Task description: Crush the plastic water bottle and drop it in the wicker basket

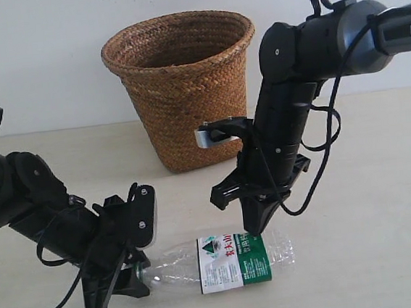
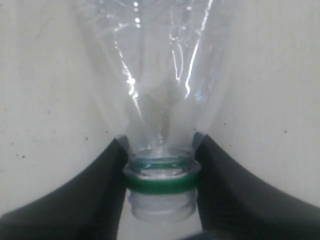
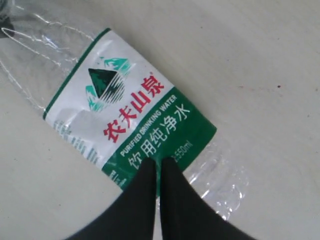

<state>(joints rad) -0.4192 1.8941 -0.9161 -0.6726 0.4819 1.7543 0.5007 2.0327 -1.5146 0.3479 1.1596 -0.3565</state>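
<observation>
The plastic water bottle (image 1: pixel 230 261) lies on its side on the table, its clear body looking dented, neck toward the left. My left gripper (image 1: pixel 133 274) is shut on the bottle's neck; in the left wrist view its black fingers (image 2: pixel 107 185) clamp the neck at the green ring, and the bottle (image 2: pixel 160 75) stretches away from them. My right gripper (image 1: pixel 256 229) points down from above, shut, with its tips on the green band of the label. In the right wrist view the right gripper (image 3: pixel 158 162) rests against the bottle (image 3: pixel 125 115). The wicker basket (image 1: pixel 185 90) stands upright behind.
The pale table (image 1: pixel 385 202) runs to a white wall at the back. The right arm's upper link and cables hang beside the basket's right side. Bare table surface lies to the right of the bottle.
</observation>
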